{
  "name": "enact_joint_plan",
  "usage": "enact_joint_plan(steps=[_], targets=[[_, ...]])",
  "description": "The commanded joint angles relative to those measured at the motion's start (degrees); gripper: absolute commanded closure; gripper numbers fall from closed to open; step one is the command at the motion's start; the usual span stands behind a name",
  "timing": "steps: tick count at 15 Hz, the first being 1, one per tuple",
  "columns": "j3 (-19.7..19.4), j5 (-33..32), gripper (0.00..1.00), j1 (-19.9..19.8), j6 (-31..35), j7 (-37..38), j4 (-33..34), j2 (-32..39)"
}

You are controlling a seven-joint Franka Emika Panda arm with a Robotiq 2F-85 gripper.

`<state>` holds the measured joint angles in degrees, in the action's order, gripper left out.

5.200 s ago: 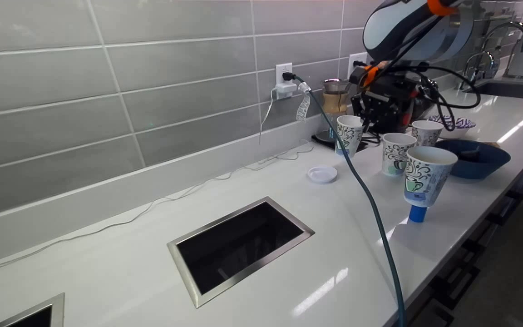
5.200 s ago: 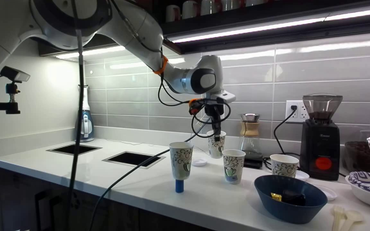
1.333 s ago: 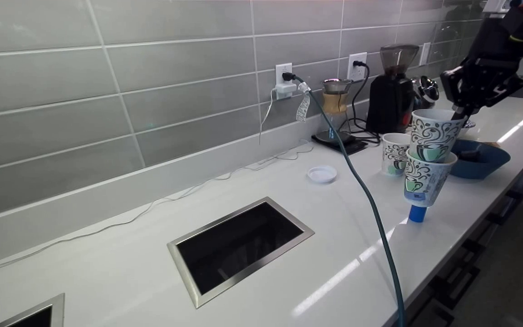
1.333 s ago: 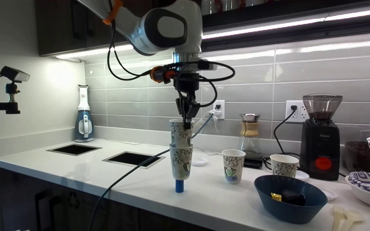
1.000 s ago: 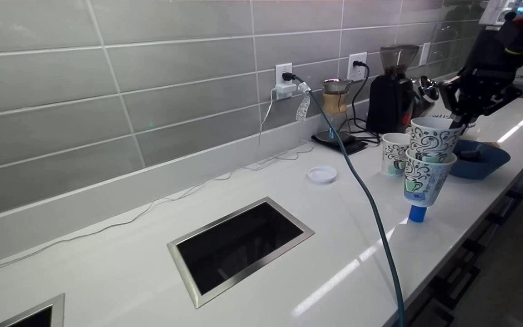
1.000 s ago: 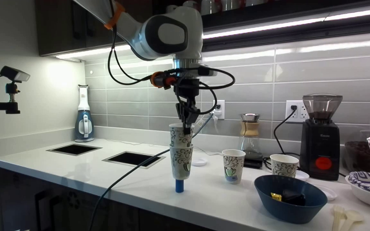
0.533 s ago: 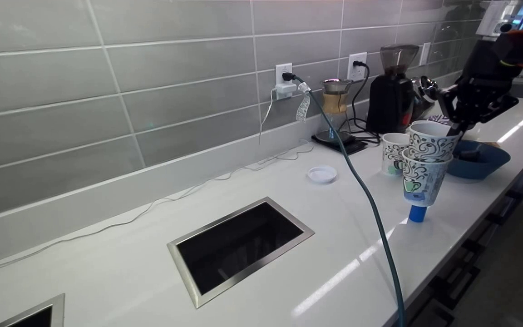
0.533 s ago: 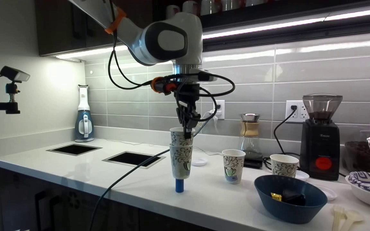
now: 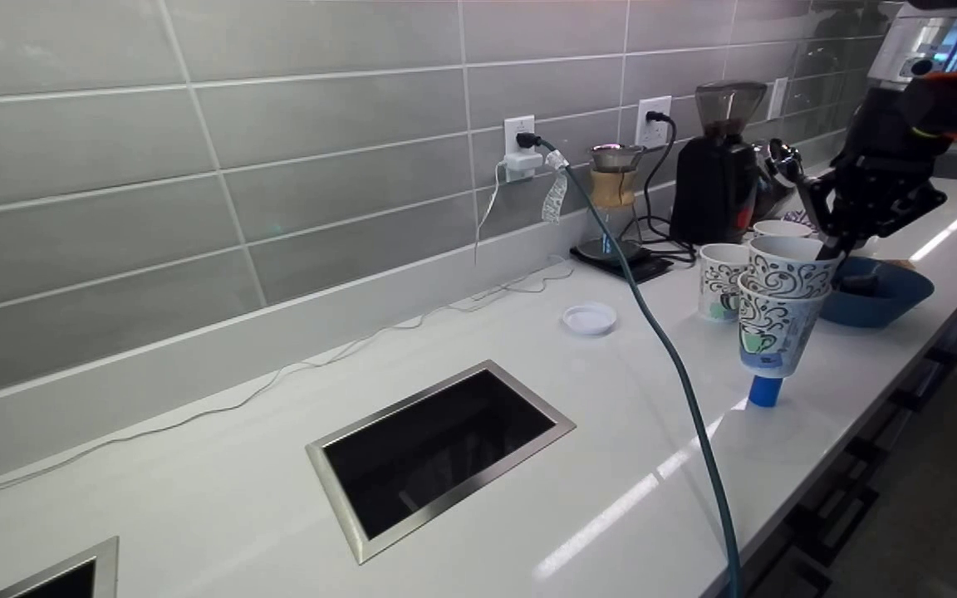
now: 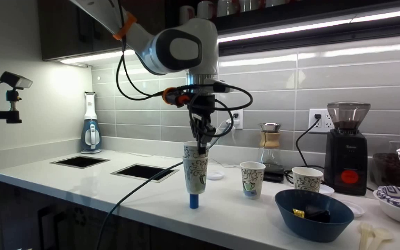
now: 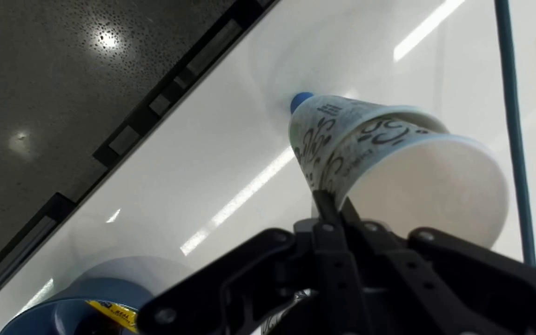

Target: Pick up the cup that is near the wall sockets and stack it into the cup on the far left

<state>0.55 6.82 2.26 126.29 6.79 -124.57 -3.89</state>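
My gripper point(image 11: 337, 200) is shut on the rim of the upper patterned paper cup point(image 11: 379, 139), one finger inside the cup and one outside. In both exterior views the upper cup point(image 9: 787, 276) point(image 10: 191, 150) sits partly inside the lower patterned cup point(image 9: 777, 332) point(image 10: 196, 175), its upper part standing above the lower rim. The lower cup also shows in the wrist view point(image 11: 312, 132). It stands on a small blue cylinder point(image 9: 764, 391) point(image 10: 193, 201) near the counter's front edge. The bottom of the upper cup is hidden inside the lower cup.
Two more patterned cups stand nearby, a nearer one point(image 10: 252, 180) and a farther one point(image 10: 307, 178). A dark blue bowl point(image 10: 307, 225) stands at the front. A dark cable point(image 9: 678, 365) crosses the counter beside the stacked cups. A coffee carafe point(image 10: 270, 152) stands by the wall.
About five seconds ago the gripper was at this cup by the wall. It has since brought it over the lower cup and lowered it inside, deeper over the last second. The lower cup shifted slightly.
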Motion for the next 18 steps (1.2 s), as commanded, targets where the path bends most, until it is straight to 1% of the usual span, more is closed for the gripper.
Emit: enact_joint_plan(steps=[1, 6, 7, 9, 10, 11, 12, 15, 16, 17, 18], targets=[[0.51, -0.37, 0.99, -0.22, 1.34, -0.35, -1.38, -0.59], [0.45, -0.73, 0.99, -0.31, 1.38, -0.34, -1.77, -0.77], [0.44, -0.71, 0.97, -0.31, 1.35, -0.38, -1.83, -0.79], [0.43, -0.87, 0.82, -0.34, 1.39, -0.31, -1.99, -0.87], [0.41, -0.86, 0.65, -0.35, 1.4, -0.34, -2.11, -0.93], [0.4, -0.85, 0.59, -0.36, 1.35, -0.34, -2.2, -0.96], [0.38, -0.83, 0.51, -0.38, 1.32, -0.33, -2.33, -1.01], [0.37, -0.89, 0.32, -0.42, 1.3, -0.29, -2.67, -1.15], [0.38, -0.93, 0.31, -0.41, 1.34, -0.3, -2.72, -1.2], [0.41, -1.07, 0.28, -0.4, 1.32, -0.2, -2.73, -1.28], [0.41, -0.95, 0.27, -0.39, 1.2, -0.29, -2.73, -1.37]])
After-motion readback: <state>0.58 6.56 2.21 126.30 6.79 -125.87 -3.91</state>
